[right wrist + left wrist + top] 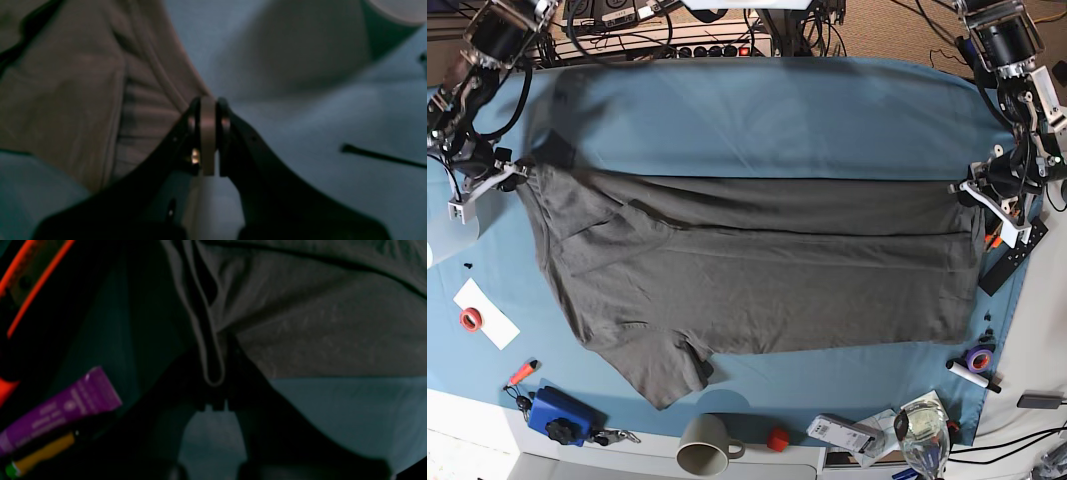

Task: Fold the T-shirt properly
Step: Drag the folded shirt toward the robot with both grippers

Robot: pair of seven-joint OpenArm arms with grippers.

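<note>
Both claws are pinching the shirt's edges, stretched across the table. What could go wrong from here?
1. The right claw pinches only a thin strip of the T-shirt; more tension could pull it free.
2. The left claw works beside a purple tube and a marker; a sweep could knock them.
3. The lower sleeve lies bunched and may fold in crooked.

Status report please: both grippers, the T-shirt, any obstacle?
Left gripper shut on T-shirt edge. Right gripper shut on opposite edge. Shirt stretched taut between them, the rest rumpled. Nothing on it.

Base view straight down from overhead; wrist views close along the jaws, all sharing the T-shirt (757,270).
</note>
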